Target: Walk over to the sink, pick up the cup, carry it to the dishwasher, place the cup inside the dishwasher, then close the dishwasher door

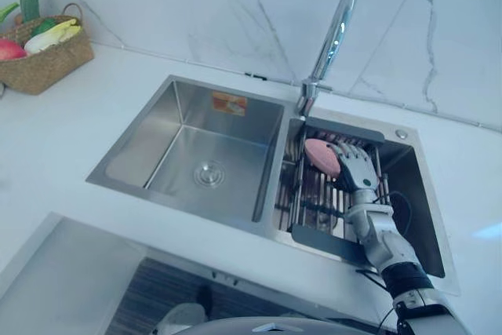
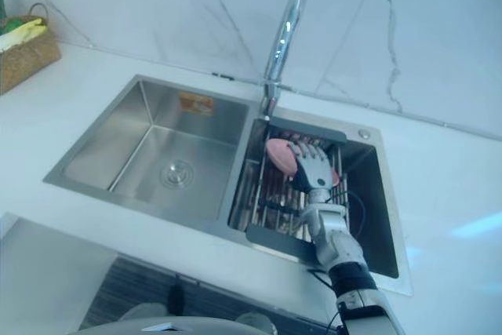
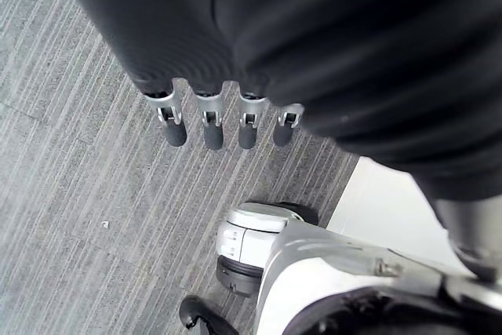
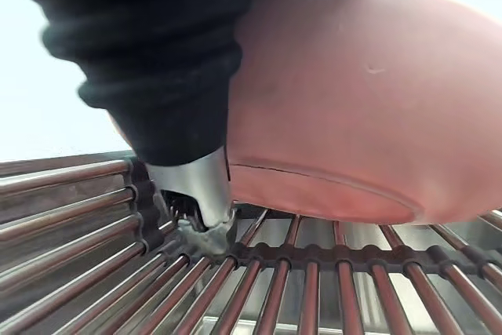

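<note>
The left hand (image 3: pixel 208 127) hangs relaxed, its fingers straight, over the grey striped carpet floor (image 3: pixel 78 194). On the white stone countertop (image 1: pixel 63 139), a woven straw basket of vegetables (image 1: pixel 43 60) sits at 10 o'clock. The stainless steel double sink (image 1: pixel 188 147) fills the centre, with the curved chrome tap (image 1: pixel 333 33) at 1 o'clock. At 3 o'clock, over the right basin, the pink plastic cup (image 1: pixel 320 156) lies on its side on the metal-rod drying rack (image 1: pixel 314 194). The right hand (image 1: pixel 357 166) rests against the cup; I cannot tell whether it grips it.
</note>
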`<state>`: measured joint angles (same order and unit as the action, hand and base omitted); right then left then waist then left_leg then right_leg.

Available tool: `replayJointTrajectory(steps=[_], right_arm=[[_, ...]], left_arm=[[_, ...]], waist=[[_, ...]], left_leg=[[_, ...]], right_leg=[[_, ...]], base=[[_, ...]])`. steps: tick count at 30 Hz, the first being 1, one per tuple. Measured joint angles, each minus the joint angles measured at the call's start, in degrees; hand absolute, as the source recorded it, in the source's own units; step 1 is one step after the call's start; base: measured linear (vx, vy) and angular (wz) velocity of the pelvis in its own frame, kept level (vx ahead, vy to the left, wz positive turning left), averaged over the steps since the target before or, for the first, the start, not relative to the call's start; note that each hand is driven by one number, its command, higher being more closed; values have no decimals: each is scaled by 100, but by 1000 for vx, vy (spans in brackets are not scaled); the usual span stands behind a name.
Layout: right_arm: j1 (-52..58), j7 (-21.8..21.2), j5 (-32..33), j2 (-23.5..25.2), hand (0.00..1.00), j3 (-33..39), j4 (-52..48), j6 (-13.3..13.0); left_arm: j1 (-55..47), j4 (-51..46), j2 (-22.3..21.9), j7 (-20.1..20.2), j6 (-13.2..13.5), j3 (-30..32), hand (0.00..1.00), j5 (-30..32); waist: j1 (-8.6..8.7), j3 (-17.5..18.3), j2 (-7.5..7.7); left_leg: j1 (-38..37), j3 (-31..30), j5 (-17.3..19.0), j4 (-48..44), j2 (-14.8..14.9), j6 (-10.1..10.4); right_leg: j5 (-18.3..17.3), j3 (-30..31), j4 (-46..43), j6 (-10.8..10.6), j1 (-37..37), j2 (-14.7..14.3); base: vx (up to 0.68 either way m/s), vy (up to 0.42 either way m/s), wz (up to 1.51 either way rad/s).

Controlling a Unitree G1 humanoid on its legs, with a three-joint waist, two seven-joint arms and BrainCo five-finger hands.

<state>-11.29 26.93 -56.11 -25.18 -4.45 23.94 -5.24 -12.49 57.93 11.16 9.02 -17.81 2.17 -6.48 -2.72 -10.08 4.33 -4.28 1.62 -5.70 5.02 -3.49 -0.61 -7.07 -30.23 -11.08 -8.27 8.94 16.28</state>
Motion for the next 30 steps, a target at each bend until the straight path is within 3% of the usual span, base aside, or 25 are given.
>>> replayJointTrajectory(steps=[16,26,30], right_arm=[[-1,18,205,67,100,-1,197,47],[-68,552,179,39,100,26,96,55],[-363,685,463,-35,100,298,-365,264]], left_arm=[[-1,-2,7,1,4,-1,0,5],[-31,-94,6,3,-2,14,0,9],[-34,-119,-13,5,-2,62,0,9]], waist=[[-13,11,15],[-5,9,13],[2,-1,-12]], left_leg=[[17,-4,-21,0,1,2],[15,38,-16,-1,13,-3],[18,142,-3,-1,32,-16]], right_leg=[[8,-15,-2,11,-4,-2],[18,40,0,19,-32,-7],[55,147,18,34,-98,-21]], base=[[-2,-1,1],[0,0,-2],[2,-10,-13]])
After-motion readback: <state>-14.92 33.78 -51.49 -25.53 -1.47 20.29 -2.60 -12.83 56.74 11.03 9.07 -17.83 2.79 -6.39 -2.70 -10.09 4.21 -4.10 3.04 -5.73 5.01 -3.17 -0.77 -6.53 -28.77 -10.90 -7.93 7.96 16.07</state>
